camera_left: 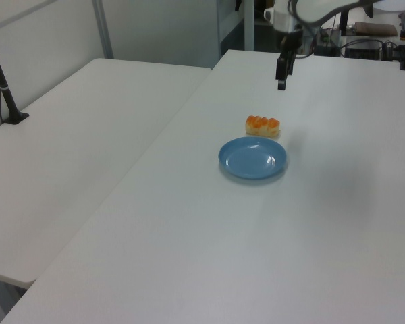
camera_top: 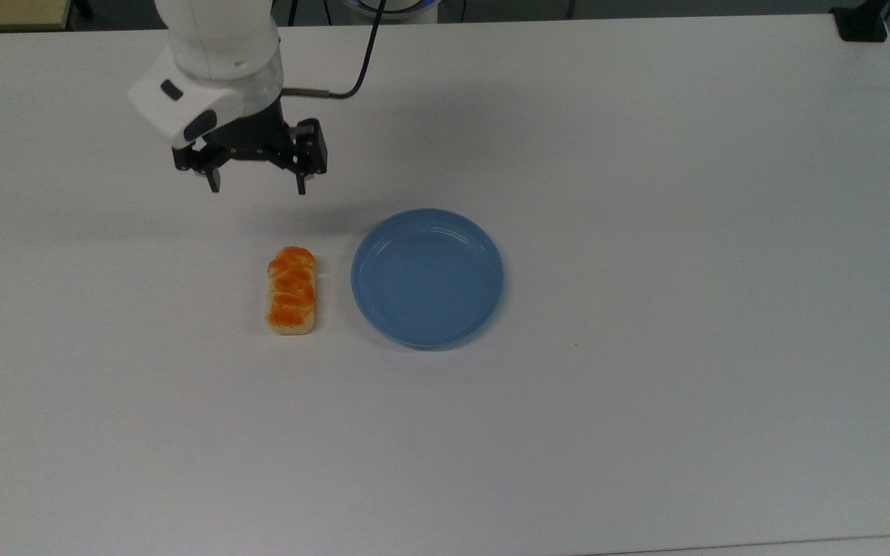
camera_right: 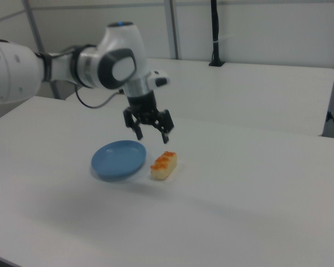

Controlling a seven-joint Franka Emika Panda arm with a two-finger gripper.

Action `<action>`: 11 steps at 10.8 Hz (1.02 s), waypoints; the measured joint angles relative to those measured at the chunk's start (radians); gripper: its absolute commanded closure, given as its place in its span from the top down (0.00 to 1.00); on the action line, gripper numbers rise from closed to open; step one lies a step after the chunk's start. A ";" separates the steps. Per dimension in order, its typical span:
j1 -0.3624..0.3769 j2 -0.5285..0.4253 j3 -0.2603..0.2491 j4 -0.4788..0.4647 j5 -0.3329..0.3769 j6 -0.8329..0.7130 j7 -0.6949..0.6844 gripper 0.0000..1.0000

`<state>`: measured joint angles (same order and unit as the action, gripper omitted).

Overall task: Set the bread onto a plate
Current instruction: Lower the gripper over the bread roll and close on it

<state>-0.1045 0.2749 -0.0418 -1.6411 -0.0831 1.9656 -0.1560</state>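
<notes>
While the arm (camera_top: 213, 46) reaches in over the table's (camera_top: 646, 386) far edge in the top view, its gripper (camera_top: 257, 185) hangs above the bare surface with the jaws spread wide and nothing between them. Going from the top view's left to its right, the gripper comes first, nearer the far edge and slightly to the left of the bread (camera_top: 291, 290). The bread lies flat on the table around its middle, its long axis running from far edge to near edge, glossy orange top facing up. Just beside it on the right, with a narrow strip of table between them and no contact, sits the plate (camera_top: 427, 277), holding nothing.

From the left view, the gripper (camera_left: 281, 84) hangs above and beyond the bread (camera_left: 262, 125), which lies just behind the plate (camera_left: 252, 158). From the right view, left to right, come the plate (camera_right: 118, 159), then the gripper (camera_right: 151, 134) raised in the air, then the bread (camera_right: 164, 164) below it on the table.
</notes>
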 measured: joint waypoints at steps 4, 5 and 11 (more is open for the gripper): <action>-0.021 0.154 0.000 0.001 0.029 0.175 0.002 1.00; -0.021 0.184 0.001 0.001 0.039 0.209 0.022 1.00; -0.020 0.227 0.017 0.022 0.065 0.244 0.067 1.00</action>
<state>-0.1248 0.5017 -0.0247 -1.6191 -0.0179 2.2095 -0.0885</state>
